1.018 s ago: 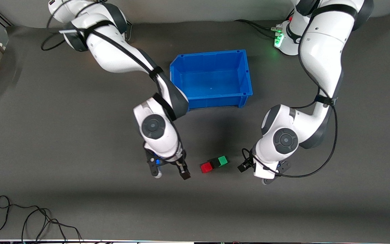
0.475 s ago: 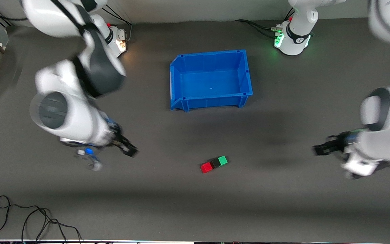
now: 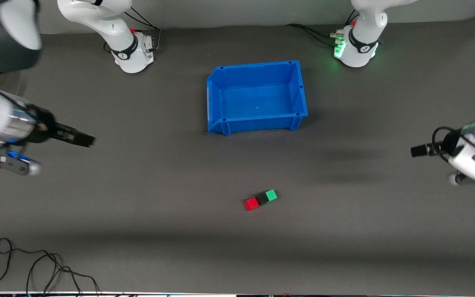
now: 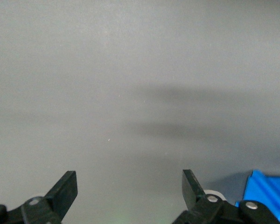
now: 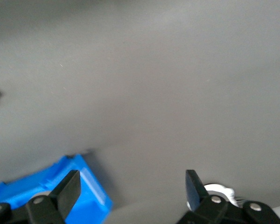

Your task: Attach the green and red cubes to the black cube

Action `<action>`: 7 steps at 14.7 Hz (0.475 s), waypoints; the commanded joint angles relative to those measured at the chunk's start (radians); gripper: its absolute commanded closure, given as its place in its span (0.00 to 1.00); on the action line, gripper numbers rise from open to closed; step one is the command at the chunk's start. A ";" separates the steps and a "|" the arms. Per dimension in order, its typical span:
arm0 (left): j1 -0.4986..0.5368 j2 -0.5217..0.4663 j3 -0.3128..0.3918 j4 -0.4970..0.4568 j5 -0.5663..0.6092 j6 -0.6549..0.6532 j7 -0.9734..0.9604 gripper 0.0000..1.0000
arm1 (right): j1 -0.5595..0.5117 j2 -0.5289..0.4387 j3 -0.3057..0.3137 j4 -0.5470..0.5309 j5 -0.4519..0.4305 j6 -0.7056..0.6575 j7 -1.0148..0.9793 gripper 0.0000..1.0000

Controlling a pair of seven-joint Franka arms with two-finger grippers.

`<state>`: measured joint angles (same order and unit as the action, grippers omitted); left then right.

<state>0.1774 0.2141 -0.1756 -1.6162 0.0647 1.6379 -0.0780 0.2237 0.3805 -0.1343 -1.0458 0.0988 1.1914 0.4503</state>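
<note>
The red cube (image 3: 252, 203), the black cube (image 3: 262, 199) and the green cube (image 3: 271, 195) lie joined in one short row on the dark table, black in the middle, nearer the front camera than the blue bin (image 3: 258, 97). My right gripper (image 3: 78, 139) is open and empty over bare table at the right arm's end, well away from the cubes; in the right wrist view (image 5: 132, 186) its jaws stand wide apart. My left gripper (image 3: 421, 150) is open and empty over bare table at the left arm's end, also shown in the left wrist view (image 4: 129, 189).
The blue bin is empty and stands mid-table between the two arm bases; part of it shows in the right wrist view (image 5: 91, 189) and a corner in the left wrist view (image 4: 268, 193). A loose black cable (image 3: 35, 264) lies near the front edge at the right arm's end.
Both arms have swung up and away from the cubes toward their own ends of the table. The row of three cubes has not moved.
</note>
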 commanded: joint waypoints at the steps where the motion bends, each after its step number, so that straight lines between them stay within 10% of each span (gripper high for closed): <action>1: 0.051 -0.070 -0.010 0.005 -0.025 -0.086 0.151 0.00 | 0.011 -0.061 -0.044 -0.103 -0.025 0.008 -0.184 0.01; 7: 0.040 -0.077 -0.013 0.113 -0.068 -0.066 0.132 0.00 | 0.019 -0.259 -0.050 -0.438 -0.057 0.256 -0.265 0.01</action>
<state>0.2156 0.1576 -0.1835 -1.5133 0.0057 1.5544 0.0516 0.2230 0.2769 -0.1806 -1.2652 0.0677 1.3244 0.2130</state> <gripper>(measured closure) 0.000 0.013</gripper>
